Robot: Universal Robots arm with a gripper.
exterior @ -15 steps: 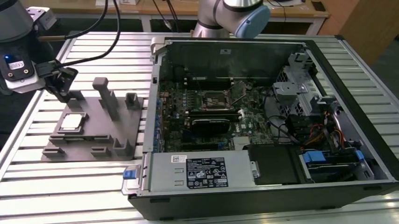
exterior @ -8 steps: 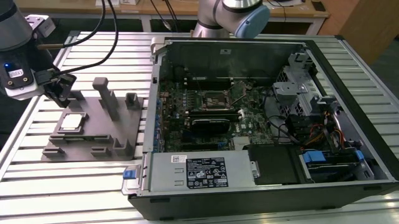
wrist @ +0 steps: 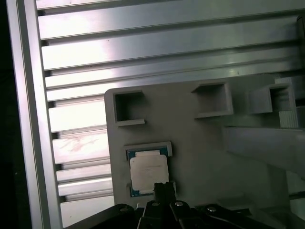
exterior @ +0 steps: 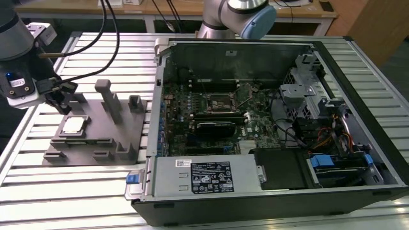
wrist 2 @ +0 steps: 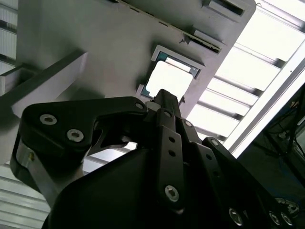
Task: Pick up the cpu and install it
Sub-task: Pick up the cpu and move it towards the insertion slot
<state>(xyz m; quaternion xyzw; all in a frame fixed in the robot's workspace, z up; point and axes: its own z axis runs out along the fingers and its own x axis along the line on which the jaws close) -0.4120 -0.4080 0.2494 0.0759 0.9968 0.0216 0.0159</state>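
Lying flat with its metal lid up, the cpu (exterior: pixel 73 125) sits in a recess of the grey fixture plate (exterior: pixel 102 132) on the tabletop (exterior: pixel 64 191), its edges square with the plate. Its faint print is unreadable. The jaws hang close over one edge, closed together and holding nothing.

The cpu (exterior: pixel 73 125) is a small flat square chip with a pale silvery top and a thin darker rim. It lies level, top side up, seated in a shallow square pocket of the grey fixture plate (exterior: pixel 102 132), at the exterior view's left.
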